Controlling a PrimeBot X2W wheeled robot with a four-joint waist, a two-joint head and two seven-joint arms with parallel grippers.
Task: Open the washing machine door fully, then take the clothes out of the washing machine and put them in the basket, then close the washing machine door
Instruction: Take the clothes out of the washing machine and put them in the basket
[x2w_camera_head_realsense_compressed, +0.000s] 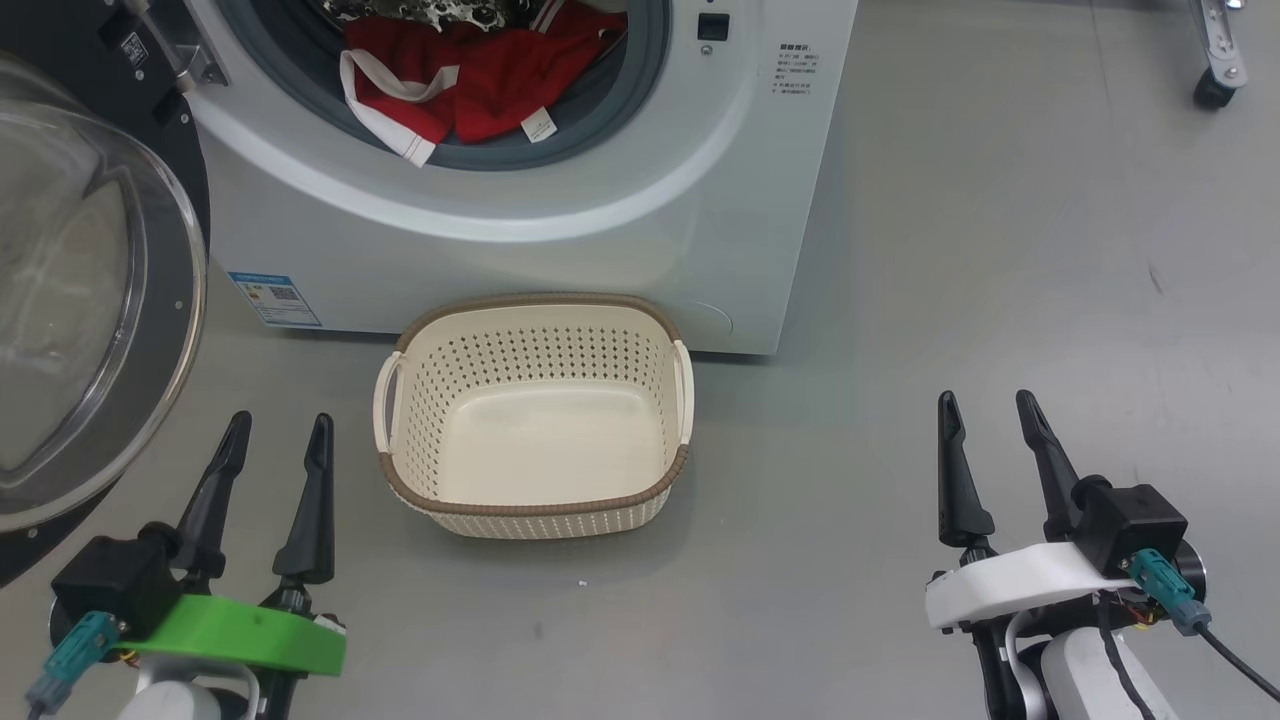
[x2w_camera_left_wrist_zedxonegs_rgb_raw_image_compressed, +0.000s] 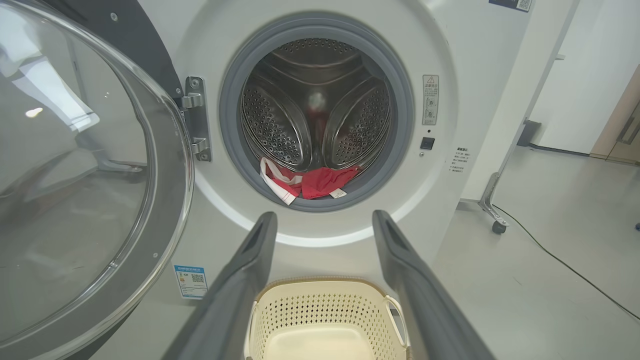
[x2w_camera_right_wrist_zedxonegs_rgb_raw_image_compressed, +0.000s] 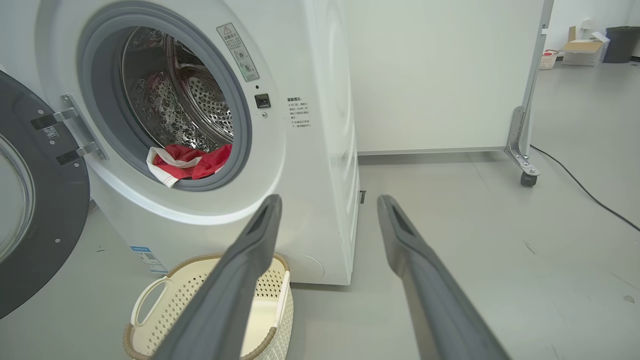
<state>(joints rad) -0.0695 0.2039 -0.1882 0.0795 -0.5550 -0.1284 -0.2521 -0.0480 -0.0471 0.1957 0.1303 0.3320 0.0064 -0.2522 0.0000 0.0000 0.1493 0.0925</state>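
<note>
The washing machine (x2w_camera_head_realsense_compressed: 620, 200) has a smooth, glossy white shell, a matt grey rubber gasket (x2w_camera_left_wrist_zedxonegs_rgb_raw_image_compressed: 230, 130) and a shiny perforated steel drum (x2w_camera_left_wrist_zedxonegs_rgb_raw_image_compressed: 272, 125). Inside it lie soft red cloth clothes (x2w_camera_head_realsense_compressed: 490, 85). Its door (x2w_camera_head_realsense_compressed: 60, 300) is clear glass rimmed in glossy black. The basket (x2w_camera_head_realsense_compressed: 540, 355) before it is matt cream plastic with a brown woven-look rim.

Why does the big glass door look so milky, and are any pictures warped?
Head view: the washing machine door glass mirrors the room, and the basket casts a soft shadow. Left wrist view: a bright glint on that glass; the wide lens swells the near door. Right wrist view: the steel drum sparkles.
</note>
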